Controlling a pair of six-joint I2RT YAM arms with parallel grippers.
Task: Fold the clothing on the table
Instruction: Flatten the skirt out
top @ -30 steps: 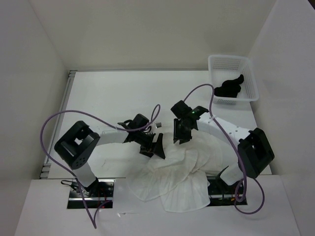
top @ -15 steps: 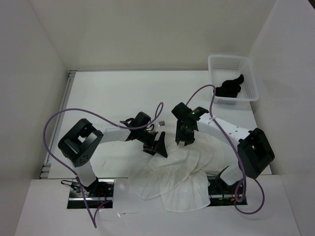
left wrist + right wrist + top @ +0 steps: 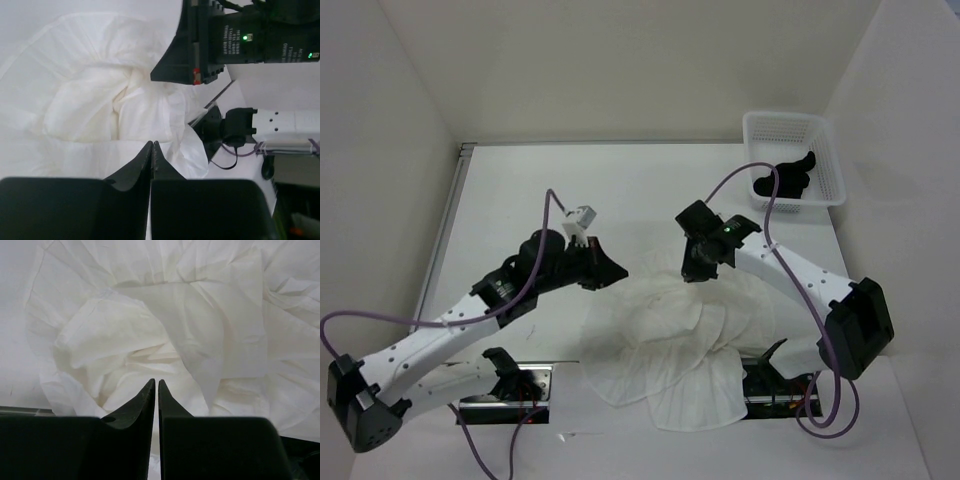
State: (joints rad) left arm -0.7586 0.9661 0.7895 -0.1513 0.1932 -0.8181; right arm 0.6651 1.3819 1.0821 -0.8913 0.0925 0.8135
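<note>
I see plain white walls [image 3: 620,70] around a big white table [image 3: 620,190]. The clothing [image 3: 670,340] lies in a crumpled heap at the near side of the table, and the right arm [image 3: 790,275] hides part of it. A white basket [image 3: 828,175] sits in the far right corner with a black cloth [image 3: 785,180] inside. My left end effector [image 3: 618,270] is closed on nothing, just left of the heap. My right end effector [image 3: 696,272] is over the heap's far edge, its fingers almost touching, holding nothing that I can see.
</note>
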